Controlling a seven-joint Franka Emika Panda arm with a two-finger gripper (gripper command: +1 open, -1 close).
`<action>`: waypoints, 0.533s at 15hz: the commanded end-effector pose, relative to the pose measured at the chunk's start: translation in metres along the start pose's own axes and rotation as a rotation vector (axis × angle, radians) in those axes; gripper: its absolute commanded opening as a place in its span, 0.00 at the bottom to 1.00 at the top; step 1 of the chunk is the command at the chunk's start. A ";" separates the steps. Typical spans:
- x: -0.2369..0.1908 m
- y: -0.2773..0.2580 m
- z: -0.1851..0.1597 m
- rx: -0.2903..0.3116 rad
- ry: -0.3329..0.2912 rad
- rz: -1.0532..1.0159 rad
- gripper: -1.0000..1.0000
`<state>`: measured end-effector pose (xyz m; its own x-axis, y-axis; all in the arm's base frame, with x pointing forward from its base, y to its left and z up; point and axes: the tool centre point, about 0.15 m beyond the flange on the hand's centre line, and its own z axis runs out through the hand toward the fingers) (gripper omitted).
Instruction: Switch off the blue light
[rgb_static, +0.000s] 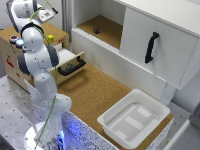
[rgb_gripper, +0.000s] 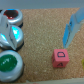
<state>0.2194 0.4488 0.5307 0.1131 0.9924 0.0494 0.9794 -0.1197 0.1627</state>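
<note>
The blue light (rgb_gripper: 13, 35) glows pale blue in a silvery rim, between a red button (rgb_gripper: 11, 18) and a green button (rgb_gripper: 9, 62) on the cork top of the wooden box (rgb_static: 10, 57). In the exterior view the blue light (rgb_static: 19, 43) sits at the box's near left corner, partly behind the arm. My gripper (rgb_static: 46, 14) hangs above the box top, toward its far side. It is blurred, and its open fingers show in the wrist view.
A small pink cube (rgb_gripper: 61, 57) lies on the box top, near a yellow cube (rgb_static: 50, 37). An open drawer with a black handle (rgb_static: 72, 67), a white cabinet (rgb_static: 155, 47) and a white tray (rgb_static: 134, 119) stand to the exterior view's right.
</note>
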 end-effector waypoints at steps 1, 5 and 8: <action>0.029 0.009 -0.021 0.055 -0.049 0.076 1.00; 0.029 0.009 -0.021 0.055 -0.049 0.076 1.00; 0.015 -0.003 -0.008 0.062 0.017 0.094 1.00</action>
<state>0.2181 0.4542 0.5433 0.1587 0.9835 0.0870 0.9721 -0.1710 0.1603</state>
